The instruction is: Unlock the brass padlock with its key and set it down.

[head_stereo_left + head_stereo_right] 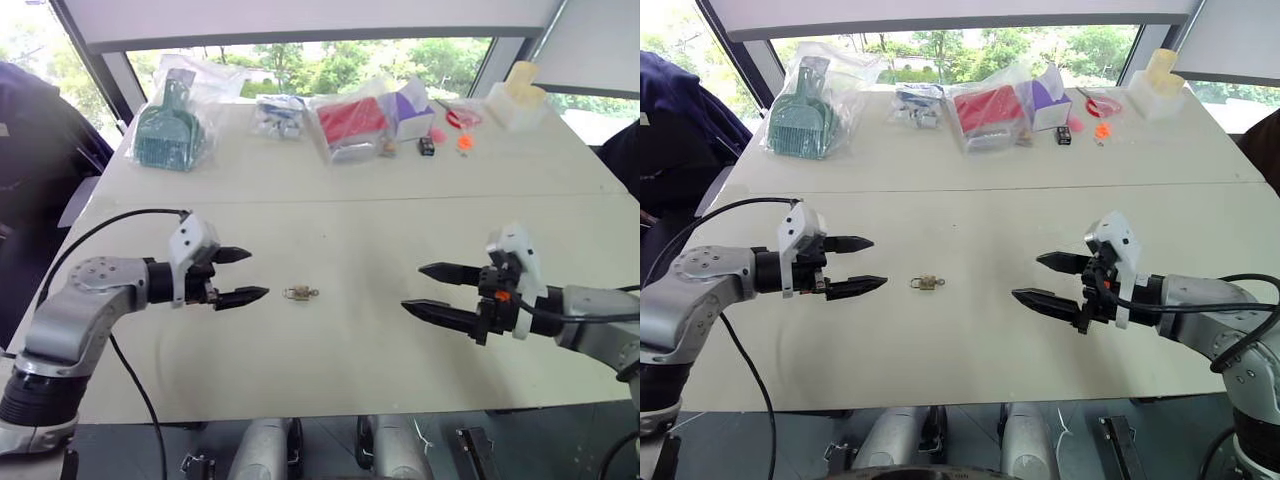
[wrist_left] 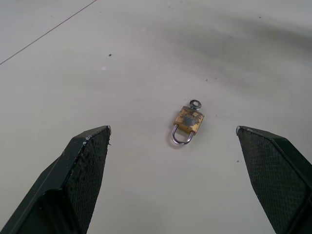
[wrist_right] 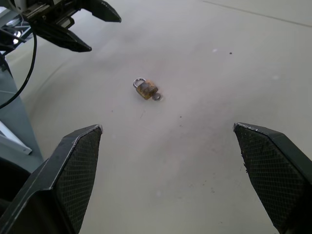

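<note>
On the white worktop (image 1: 330, 340), the left gripper (image 1: 243, 275) hovers with fingers spread and empty. Just beside it lies the brass padlock (image 1: 297, 293), the key (image 2: 195, 104) in its base. The right gripper (image 1: 437, 292), farther off, gapes empty.

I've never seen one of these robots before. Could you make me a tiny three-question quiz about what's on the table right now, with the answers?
1. True or false: the left gripper is holding the brass padlock.
2. Where is the key?
A. in the padlock's body
B. in the right gripper
C. beside the green dustpan
3. Fill in: the padlock lies on the table ____ the two grippers.

Key:
1. False; both grippers are open and clear of it.
2. A.
3. between.
</note>
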{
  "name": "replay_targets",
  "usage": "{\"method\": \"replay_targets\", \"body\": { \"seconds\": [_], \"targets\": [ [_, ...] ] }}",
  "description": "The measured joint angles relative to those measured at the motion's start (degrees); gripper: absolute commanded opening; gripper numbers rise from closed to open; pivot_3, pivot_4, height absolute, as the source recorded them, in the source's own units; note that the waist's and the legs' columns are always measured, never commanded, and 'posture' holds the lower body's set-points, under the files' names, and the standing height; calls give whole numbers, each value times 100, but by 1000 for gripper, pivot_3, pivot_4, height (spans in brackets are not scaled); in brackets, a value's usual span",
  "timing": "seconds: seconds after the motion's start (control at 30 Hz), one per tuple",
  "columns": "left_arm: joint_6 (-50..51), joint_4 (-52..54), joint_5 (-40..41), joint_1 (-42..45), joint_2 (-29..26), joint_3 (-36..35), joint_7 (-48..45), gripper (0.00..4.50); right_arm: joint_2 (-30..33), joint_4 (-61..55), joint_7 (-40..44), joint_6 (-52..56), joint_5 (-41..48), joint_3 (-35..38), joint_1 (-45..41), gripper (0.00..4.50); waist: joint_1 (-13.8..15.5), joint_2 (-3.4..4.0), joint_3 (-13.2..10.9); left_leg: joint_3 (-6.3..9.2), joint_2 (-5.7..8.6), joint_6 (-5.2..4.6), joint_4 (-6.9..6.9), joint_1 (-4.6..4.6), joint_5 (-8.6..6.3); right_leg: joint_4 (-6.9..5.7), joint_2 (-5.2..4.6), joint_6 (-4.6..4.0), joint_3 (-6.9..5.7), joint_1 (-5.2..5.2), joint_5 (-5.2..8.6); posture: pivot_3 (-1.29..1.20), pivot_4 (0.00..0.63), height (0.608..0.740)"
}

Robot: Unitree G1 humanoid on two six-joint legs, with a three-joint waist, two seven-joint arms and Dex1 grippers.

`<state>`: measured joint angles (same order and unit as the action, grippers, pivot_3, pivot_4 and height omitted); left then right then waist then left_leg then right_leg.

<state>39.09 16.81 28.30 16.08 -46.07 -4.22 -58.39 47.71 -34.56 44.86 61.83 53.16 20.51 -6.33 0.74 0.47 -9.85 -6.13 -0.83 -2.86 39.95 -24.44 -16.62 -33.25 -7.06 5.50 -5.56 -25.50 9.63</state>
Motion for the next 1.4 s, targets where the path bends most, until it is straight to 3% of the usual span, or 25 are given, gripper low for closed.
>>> {"method": "replay_targets", "body": {
  "seconds": [0.5, 0.8, 0.93, 1.07, 1.17, 1.4],
  "targets": [
    [122, 45, 131, 13, -88, -82, 212, 4334, 2, -72, -262, -137, 179, -261, 71, 4452, 3, -1, -1, 0, 0, 4, 1, 0, -3, 2, 0, 0, 0, 1, 0, 0, 150, 735],
    [-465, -490, -221, 539, -354, 342, -353, 4334, -23, -290, -527, -380, -12, -583, 326, 4452, 17, -4, -2, 0, 0, 17, 0, -3, -10, 4, 0, 0, -2, -3, 0, 0, 150, 735],
    [-994, -1323, -546, 1424, -277, 905, -1068, 4334, -181, -722, -824, -377, 6, -901, 345, 4452, 20, -5, -2, 0, 0, 16, 1, -5, -10, 5, 0, 0, -4, -1, 0, 0, 150, 735],
    [-2121, -2868, -1231, 2651, 484, 1874, -1981, 4334, -550, -914, -1268, -456, -120, -1383, 217, 4452, 70, -7, -1, -5, 1, 7, 4, -6, -7, 11, -1, -2, -6, 0, -2, 0, 150, 735],
    [-2955, -4032, -1683, 3090, 1057, 2328, -2356, 4334, -741, -927, -1580, -542, -263, -1503, 277, 4452, 85, -8, -2, -9, 1, -9, 4, -16, -7, 10, 0, -3, -6, -9, -3, 0, 150, 735],
    [-4507, -6290, -2434, 3837, 1882, 2588, -2685, 4334, -1046, -1026, -2160, -738, -535, -1514, 543, 4452, 128, -11, -3, -12, 1, -13, 18, -60, -4, 0, 1, -2, -6, -48, -6, 0, 150, 735]
  ]
}}
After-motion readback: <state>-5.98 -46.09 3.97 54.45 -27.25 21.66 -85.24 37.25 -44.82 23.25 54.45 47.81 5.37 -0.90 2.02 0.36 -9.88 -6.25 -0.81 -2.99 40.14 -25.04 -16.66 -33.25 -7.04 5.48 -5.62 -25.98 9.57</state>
